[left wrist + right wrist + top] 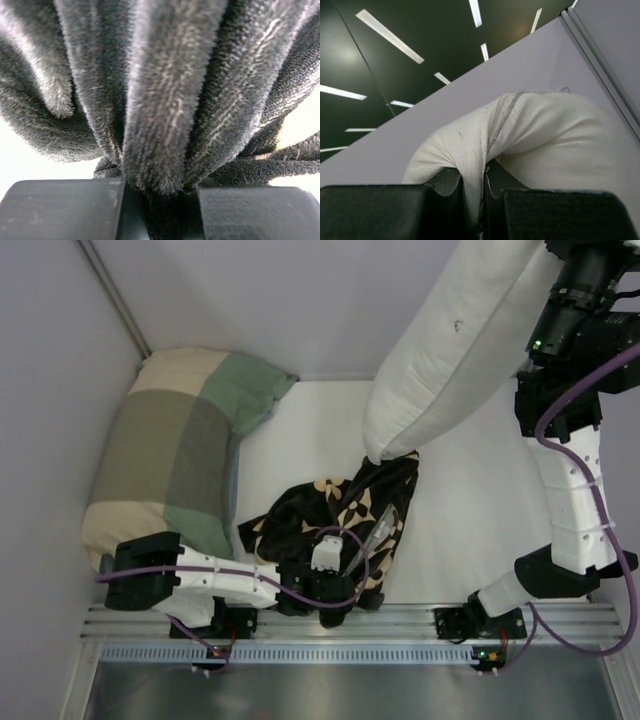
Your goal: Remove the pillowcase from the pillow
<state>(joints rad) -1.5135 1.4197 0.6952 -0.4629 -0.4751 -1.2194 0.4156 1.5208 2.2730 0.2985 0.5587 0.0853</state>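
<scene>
The black pillowcase (335, 515) with tan flower motifs lies crumpled on the table in front of the left arm. My left gripper (318, 590) is shut on a bunch of its plush black fabric (165, 110), pinned between the jaws. The white pillow (450, 350) hangs in the air at the upper right, its lower corner just touching the top edge of the pillowcase. My right gripper (482, 200) is shut on a fold of the pillow's seam (480, 145) and holds it high; in the top view the gripper itself is out of frame beyond the upper edge.
A green, beige and olive patchwork pillow (170, 450) lies at the left against the wall. Grey walls (300, 300) close the back and sides. A metal rail (350, 625) runs along the near edge.
</scene>
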